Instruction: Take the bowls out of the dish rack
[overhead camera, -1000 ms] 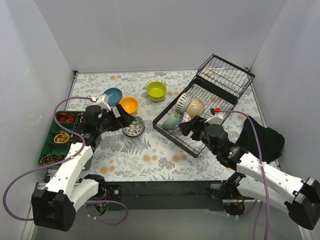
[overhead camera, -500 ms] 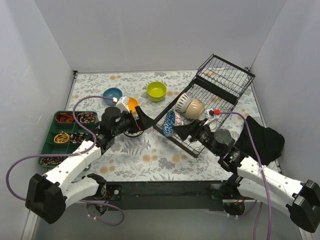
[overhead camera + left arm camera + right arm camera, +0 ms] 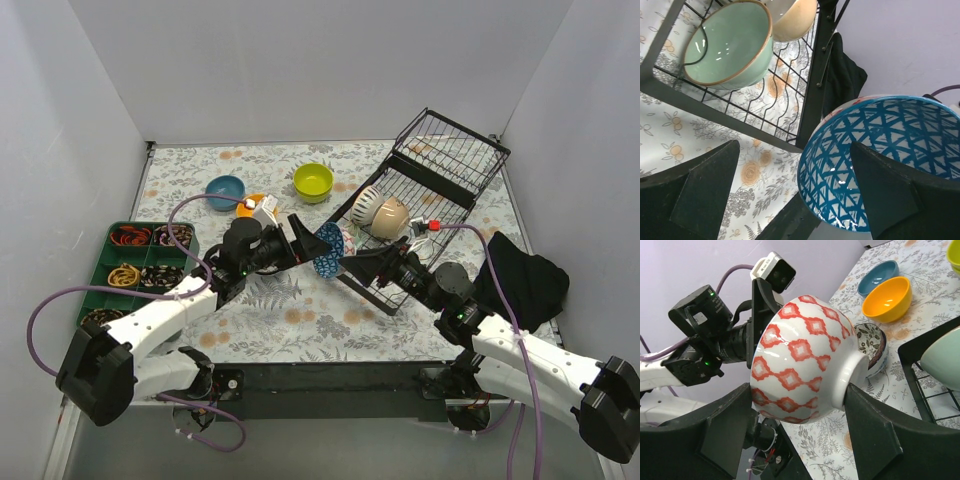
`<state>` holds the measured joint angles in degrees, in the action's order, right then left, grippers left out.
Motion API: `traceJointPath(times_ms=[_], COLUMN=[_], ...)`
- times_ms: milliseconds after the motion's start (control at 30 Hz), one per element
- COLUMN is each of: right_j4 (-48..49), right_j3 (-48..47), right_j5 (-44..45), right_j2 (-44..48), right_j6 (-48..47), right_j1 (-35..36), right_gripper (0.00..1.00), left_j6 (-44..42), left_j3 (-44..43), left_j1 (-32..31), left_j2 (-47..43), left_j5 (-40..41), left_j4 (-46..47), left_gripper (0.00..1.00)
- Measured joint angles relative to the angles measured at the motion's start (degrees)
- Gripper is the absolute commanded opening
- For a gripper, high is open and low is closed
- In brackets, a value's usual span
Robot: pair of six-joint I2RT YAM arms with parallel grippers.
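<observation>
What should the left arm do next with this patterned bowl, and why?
Probably bring the open left fingers around the rim of the patterned bowl and close. The right fingers hold it in mid-air, mouth toward the left arm, apparently for a handover.

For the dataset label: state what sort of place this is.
Likely a lab test booth staged as a kitchen counter: plain white walls box in a flowered table, robot arms are bolted at its edge, and a dish rack stands there with bowls.
</observation>
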<state>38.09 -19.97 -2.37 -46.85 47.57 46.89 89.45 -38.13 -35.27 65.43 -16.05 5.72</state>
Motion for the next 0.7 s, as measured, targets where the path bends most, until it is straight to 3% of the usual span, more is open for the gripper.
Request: traceJointPath(times_ms=[67,167,233,500,600,700], right_j4=[0.7,1.4,1.8,2.4,2.8,4.2], right_j3=[0.1,0.3,0.5,1.2,1.7,2.7], right_j5=[-0.5,-0.9,-0.9,-0.9,-0.8,0.0], right_j2=[0.0,-0.1,-0.1,-0.1,0.0,0.3], right_j6=[0.3,0.6,0.7,0.9,1.3,3.1], right_j1=[0.0,0.0,0.0,0.0,0.0,-0.1], right_gripper=[0.18,0.18,0.18,0.21,0.3,0.48], left_j6=[0.7,1.9,2.5,3.7,3.1,1.8], left_j3=[0.3,1.0,1.6,2.9,2.9,3.0], left_j1=[-0.5,-1.0,-1.2,-1.3,-1.6,-1.6], left_j2=[0.0,0.0,0.0,0.0,-0.5,-1.4], left_j5=[0.2,0.2,0.2,0.3,0.4,0.3], left_j4=[0.8,2.6,3.5,5.5,5.5,4.9], left_gripper=[0.85,0.7,0.54,0.14,0.0,0.0])
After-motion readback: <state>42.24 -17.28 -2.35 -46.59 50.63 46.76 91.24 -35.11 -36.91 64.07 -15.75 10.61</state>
